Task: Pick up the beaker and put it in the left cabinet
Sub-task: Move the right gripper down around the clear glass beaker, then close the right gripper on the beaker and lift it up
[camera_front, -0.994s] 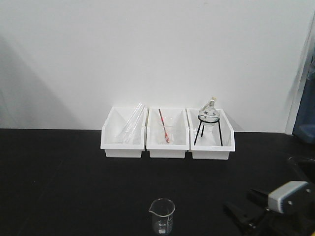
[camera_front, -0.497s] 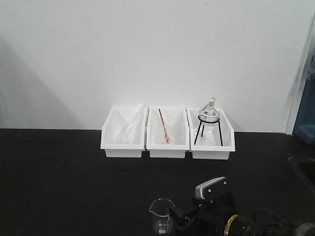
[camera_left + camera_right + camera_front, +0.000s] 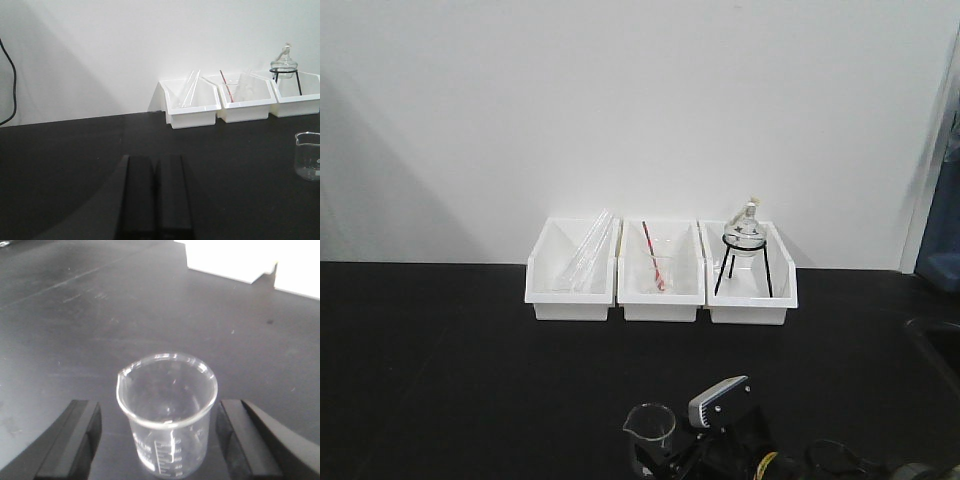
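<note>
After sliding in from the right during the last second, now brackets the beaker (image 3: 167, 412) with right tool (image 3: 160, 440) wide open, gripping nothing; ready to close.

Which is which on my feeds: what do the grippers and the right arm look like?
Both grippers are plain matte black: the left gripper shows two flat bars, the right gripper two thicker wedge-shaped blocks. The right arm is black, topped by a small grey box, with a yellowish ring and looping black cables.
</note>
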You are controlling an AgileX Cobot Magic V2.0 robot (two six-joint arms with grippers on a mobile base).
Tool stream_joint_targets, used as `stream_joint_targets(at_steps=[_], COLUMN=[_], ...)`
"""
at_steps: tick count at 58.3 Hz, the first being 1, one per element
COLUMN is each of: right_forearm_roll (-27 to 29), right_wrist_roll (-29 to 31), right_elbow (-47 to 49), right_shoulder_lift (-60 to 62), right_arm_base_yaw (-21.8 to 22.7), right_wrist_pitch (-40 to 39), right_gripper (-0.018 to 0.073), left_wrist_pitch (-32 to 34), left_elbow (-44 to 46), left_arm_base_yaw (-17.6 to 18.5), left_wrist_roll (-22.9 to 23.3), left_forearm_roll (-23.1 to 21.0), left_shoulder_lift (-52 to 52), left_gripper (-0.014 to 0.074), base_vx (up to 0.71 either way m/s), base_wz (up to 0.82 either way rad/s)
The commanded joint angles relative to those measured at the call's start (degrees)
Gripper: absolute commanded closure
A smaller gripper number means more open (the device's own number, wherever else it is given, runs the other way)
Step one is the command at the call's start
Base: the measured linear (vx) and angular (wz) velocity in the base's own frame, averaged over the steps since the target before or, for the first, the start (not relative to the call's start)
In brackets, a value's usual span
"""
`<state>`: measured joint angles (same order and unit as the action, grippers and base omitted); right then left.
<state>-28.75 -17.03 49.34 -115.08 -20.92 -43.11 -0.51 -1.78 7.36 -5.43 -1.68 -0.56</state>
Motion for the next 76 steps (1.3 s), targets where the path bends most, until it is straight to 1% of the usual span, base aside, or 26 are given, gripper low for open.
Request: stream_joint_targets(at_steps=[1, 9, 21, 26, 37, 45, 50, 55, 66, 76], right_forearm_roll=[3.58, 3.07, 2.92, 2.84, 2.84, 2.89, 2.81, 2.76, 2.89, 2.9], right_wrist_roll=[0.64, 0.12, -0.43, -0.43, -0.51, -0.51, -1.48, -3.69, -4.12, -4.05], right_elbow=[2.17, 4.59, 6.88, 7.43, 9.47, 12.66, 13.96, 14.9, 17.06, 18.33], right_shoulder_lift=[1.43, -0.21, -2.11, -2.9, -5.47, -7.68, -8.73, -9.76, -11.84, -12.98], right_arm_base_yaw=[0.12, 0.12, 0.12, 0.12, 0.12, 0.12, 0.12, 0.12, -0.56, -1.77], right_wrist_pitch=[-4.26, -3.88, -2.7, -2.78, -3.85, -4.44, -4.44, -4.64, -7.13, -7.36], right_gripper=[0.0011, -0.0002, -0.006, -0.007, -0.0067, -0.0064, -0.0061, -0.0059, -0.004, -0.0007], left_wrist_pitch=[4.79, 4.79, 4.79, 4.79, 4.79, 4.79, 4.79, 4.79, 4.79, 4.79], left_elbow=[-0.93, -0.93, -0.93, -0.93, -0.93, -0.93, -0.93, -0.93, -0.93, -0.93], left_arm_base_yaw=[0.09, 0.09, 0.09, 0.09, 0.09, 0.09, 0.09, 0.09, 0.09, 0.09], left_wrist_roll=[0.19, 0.19, 0.19, 0.19, 0.19, 0.19, 0.19, 0.19, 0.19, 0.19], left_forearm_roll=[-0.42, -0.42, -0.42, -0.42, -0.42, -0.42, -0.42, -0.42, -0.42, -0.42], left_shoulder_lift=[-1.11, -1.11, -1.11, -1.11, -1.11, -1.11, -1.11, -1.11, -1.11, -1.11], left_gripper=[0.0595, 0.0595, 0.0595, 0.0595, 0.0595, 0.0595, 0.0595, 0.0595, 0.0595, 0.0595], base_vx=[0.0, 0.0, 0.0, 0.0, 0.0, 0.0, 0.0, 0.0, 0.0, 0.0], base_wz=[0.0, 0.0, 0.0, 0.0, 0.0, 0.0, 0.0, 0.0, 0.0, 0.0])
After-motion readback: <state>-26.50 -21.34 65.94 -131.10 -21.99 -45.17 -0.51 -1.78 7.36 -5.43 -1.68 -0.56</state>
